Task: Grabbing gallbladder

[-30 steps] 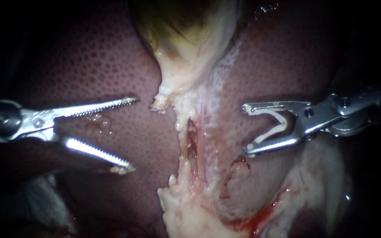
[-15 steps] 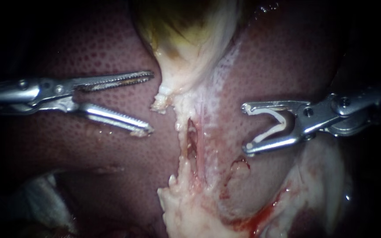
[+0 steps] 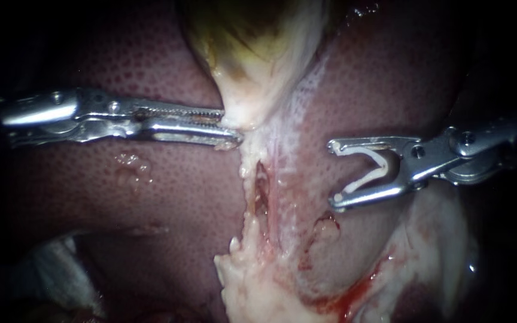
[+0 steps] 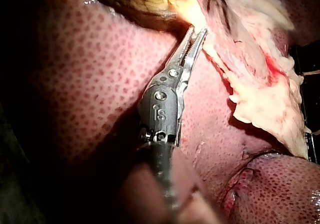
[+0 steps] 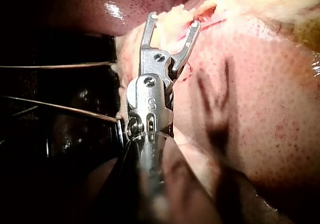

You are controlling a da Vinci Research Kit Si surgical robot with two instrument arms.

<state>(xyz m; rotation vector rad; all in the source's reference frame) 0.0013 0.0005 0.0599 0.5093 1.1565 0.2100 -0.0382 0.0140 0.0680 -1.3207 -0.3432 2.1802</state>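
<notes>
— At the narrow lower end of the tapering, yellow-green, pale-walled gallbladder (image 3: 255, 66), what is your slim steel left instrument (image 3: 230, 127) doing?

— My toothed jaws are clamped on that pale tip, one from above and one from below. The shaft lies level across the dark red, speckled liver (image 3: 151, 197). My left wrist camera shows the jaws nearly flat on each other, with their ends in the pale edge.

— And the gallbladder itself?

— It comes down from the top middle of the endoscope view and narrows toward my jaws. A ragged whitish strip of tissue (image 3: 249, 275) runs on down from its tip, between my two instruments.

— Your steel right instrument (image 3: 333, 174)?

— It sits well apart from the gallbladder, over the liver to the right of the strip. Its jaws stand wide, yet both hold a white V-shaped clip (image 3: 383, 169), one leg seated along each jaw.

— Anything else?

— A smear of red blood (image 3: 354, 293) near the strip's lower end.
</notes>
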